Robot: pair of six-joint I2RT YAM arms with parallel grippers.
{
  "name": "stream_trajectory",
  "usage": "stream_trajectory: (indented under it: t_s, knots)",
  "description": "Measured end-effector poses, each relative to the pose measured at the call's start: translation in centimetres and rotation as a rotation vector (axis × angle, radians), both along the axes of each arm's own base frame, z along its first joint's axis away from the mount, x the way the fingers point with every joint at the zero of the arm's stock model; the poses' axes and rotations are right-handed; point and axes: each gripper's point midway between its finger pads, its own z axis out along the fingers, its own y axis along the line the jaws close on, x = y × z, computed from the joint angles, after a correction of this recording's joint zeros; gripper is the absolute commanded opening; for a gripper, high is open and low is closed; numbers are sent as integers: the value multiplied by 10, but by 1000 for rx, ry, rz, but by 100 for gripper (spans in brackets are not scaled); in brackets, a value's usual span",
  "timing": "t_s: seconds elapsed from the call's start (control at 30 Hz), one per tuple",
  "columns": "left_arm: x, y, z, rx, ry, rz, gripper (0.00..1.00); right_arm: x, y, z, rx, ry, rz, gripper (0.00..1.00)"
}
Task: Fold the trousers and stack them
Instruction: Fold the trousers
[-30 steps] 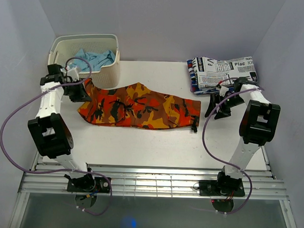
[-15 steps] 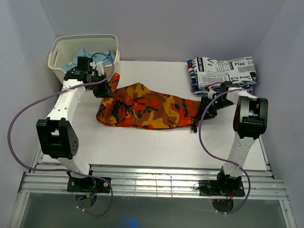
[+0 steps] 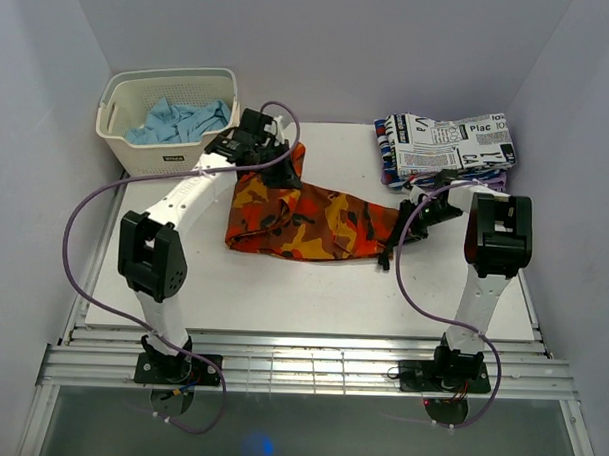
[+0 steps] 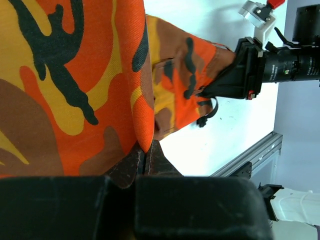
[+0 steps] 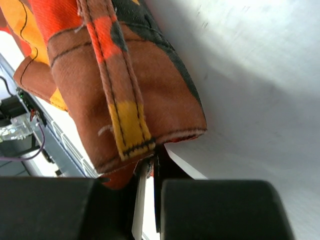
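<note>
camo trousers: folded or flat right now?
Partly folded. Left fingers pinch one end of the trousers, raised and bent toward the middle; right fingers pinch the other end, low at the table.

Across the middle of the table, the trousers, left end held up off the surface in the left gripper, right end clamped low in the right gripper. At the far left corner, a basket with a loose cloth inside. At the far right corner, a folded garment, just behind the right gripper.

Edge of trousers, seemingly in left tool
</note>
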Motion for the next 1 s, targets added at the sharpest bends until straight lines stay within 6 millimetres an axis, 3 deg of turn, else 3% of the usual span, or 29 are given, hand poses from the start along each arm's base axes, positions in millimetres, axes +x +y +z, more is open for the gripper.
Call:
stream_trajectory:
  t_s: [0.1, 0.23, 0.47, 0.7, 1.0]
  knots:
    - [-2, -40, -15, -12, 16, -33, 0, -8, 2, 0, 14, 11, 10, 8]
    - [-9, -85, -52, -3, 67, -70, 0, -14, 4, 0, 29, 15, 20, 8]
    - [-32, -130, -109, 37, 156, -96, 0, -18, 6, 0, 40, 20, 24, 8]
    - [-40, -154, -108, 12, 143, -91, 0, -24, 8, -1, 62, 32, 22, 8]
    - [-43, -165, -108, 11, 119, -76, 0, -28, 9, 1, 65, 33, 22, 8]
